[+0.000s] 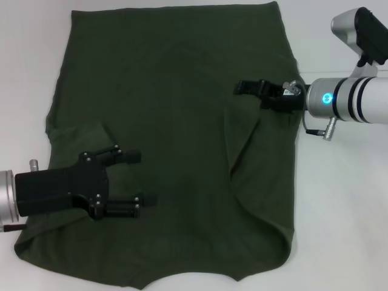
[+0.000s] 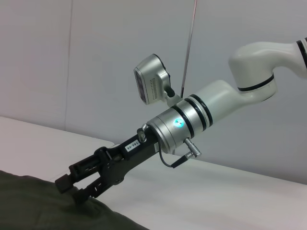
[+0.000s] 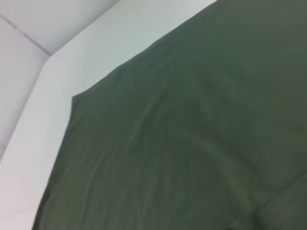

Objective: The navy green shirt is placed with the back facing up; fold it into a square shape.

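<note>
- Two arms are over one big dark olive-green soft fabric shirt point(image 1: 170, 121), which lies flat, plain back up, across most of the white bench point(image 1: 339, 200); the neck notch sits at the edge nearest the robot.
- Nearest: the left tool point(image 1: 136, 179), black, hovers low over the near-left part of the cloth by the sleeve. Its fingers are spread wide with nothing between them, though whether the tips touch the fabric I can't say.
- Right beside it the left sleeve looks folded in over the body, with a raised crease.
- Middle right: a long diagonal ridge runs from the right tool down toward the near-right corner, so that side has already been doubled inward, roughly.
- Farther out: the right tool point(image 1: 248, 88) comes in from the right edge, low over the fold. In the left wrist view the right tool point(image 2: 72, 189) has its fingers wide open, tips at the cloth, nothing clearly pinched.
- Farthest: the hem edge lies straight and flat.
- Handling, my guess: light, limp and droopy, zero stiffness, so it'll sag and wrinkle when lifted. Best to pinch at edges or corners, both sides together.
</note>
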{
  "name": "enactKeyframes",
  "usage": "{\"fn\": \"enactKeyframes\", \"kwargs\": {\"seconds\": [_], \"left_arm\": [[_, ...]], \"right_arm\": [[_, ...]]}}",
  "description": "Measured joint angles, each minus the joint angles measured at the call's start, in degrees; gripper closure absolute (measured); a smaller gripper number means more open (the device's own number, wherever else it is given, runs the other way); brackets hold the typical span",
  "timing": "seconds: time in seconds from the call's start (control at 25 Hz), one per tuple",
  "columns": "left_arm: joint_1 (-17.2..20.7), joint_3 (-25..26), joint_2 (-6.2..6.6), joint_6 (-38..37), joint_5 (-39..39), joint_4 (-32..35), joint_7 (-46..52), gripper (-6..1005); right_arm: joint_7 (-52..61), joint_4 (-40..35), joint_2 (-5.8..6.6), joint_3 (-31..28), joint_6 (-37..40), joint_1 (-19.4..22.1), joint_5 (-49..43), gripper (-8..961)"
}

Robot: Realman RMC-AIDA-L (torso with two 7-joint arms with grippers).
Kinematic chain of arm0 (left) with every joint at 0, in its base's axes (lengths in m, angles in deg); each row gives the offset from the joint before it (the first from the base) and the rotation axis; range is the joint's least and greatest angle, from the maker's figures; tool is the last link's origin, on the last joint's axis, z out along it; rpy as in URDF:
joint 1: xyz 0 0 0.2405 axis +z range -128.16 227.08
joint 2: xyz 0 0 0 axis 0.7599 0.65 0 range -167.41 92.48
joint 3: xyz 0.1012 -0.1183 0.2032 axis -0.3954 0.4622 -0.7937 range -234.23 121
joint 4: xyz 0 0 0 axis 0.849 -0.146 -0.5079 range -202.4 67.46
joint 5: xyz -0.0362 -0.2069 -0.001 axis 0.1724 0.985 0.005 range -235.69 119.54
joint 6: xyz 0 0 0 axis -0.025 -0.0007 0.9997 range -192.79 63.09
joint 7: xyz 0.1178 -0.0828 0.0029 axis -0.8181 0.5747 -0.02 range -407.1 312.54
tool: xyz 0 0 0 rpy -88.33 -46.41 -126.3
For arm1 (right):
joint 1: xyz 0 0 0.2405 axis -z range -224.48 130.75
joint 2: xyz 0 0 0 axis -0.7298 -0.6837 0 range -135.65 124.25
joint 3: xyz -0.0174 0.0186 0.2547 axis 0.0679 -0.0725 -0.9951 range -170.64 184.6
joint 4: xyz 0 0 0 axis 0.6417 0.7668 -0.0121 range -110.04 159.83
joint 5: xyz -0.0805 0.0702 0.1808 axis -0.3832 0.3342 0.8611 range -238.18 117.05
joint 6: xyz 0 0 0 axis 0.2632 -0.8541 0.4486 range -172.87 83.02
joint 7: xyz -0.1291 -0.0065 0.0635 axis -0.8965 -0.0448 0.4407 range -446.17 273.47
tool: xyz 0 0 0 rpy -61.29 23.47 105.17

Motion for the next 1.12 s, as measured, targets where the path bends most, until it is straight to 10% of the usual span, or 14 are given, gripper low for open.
{"fn": "enactKeyframes", "kwargs": {"seconds": [1.12], "left_arm": [[0.27,0.08,-0.62,-0.72,0.00,-0.61,-0.81,48]], "right_arm": [[-0.92,2.23,-2.41,0.51,-6.64,-0.12,-0.01,54]]}}
